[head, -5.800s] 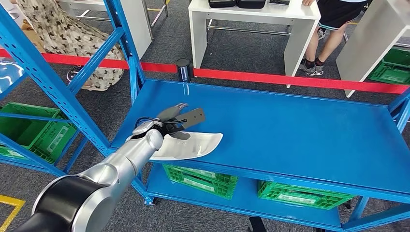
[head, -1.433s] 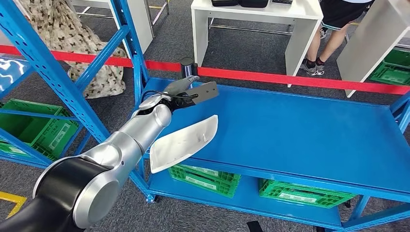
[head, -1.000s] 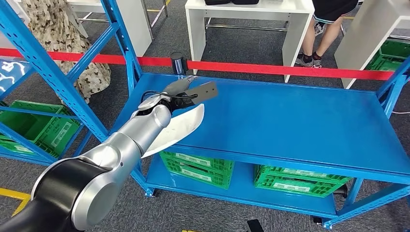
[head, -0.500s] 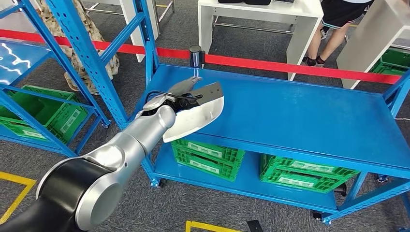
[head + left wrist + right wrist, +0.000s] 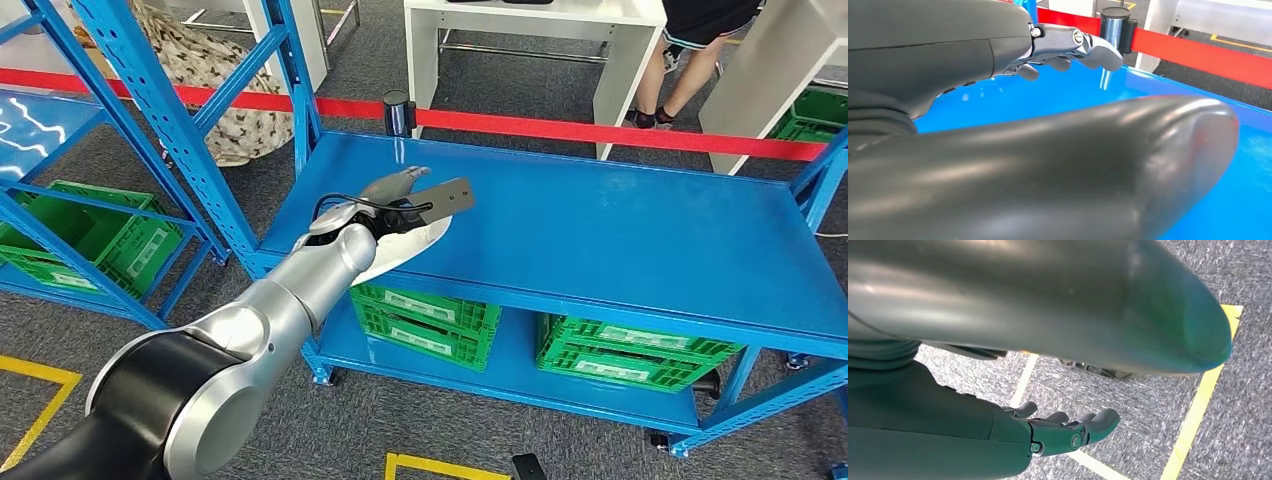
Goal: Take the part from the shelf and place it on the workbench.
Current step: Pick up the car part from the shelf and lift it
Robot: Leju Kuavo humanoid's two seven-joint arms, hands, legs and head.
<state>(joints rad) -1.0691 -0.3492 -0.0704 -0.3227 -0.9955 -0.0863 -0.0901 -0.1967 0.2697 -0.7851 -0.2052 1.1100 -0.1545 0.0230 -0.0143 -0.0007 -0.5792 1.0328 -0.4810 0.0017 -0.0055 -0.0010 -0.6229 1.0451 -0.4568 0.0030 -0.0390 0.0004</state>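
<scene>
From the head view, the left hand [image 5: 392, 200] holds the white part [image 5: 408, 250] low over the near-left edge of the blue surface [image 5: 620, 240]. I'd carry it further in before letting go, so it can't tip off that edge. The left wrist view adds the fingers [image 5: 1083, 47] hovering above the blue top. The right wrist view shows the right hand [image 5: 1058, 432] over carpet, fingers loosely apart, holding nothing.

1. Looks like a workshop or warehouse test floor.
2. Shown by blue steel racking [image 5: 170, 110], a blue rack shelf, green parts crates [image 5: 425, 315] beneath, a red barrier tape [image 5: 600, 132] beyond, yellow floor markings [image 5: 35, 405].
</scene>
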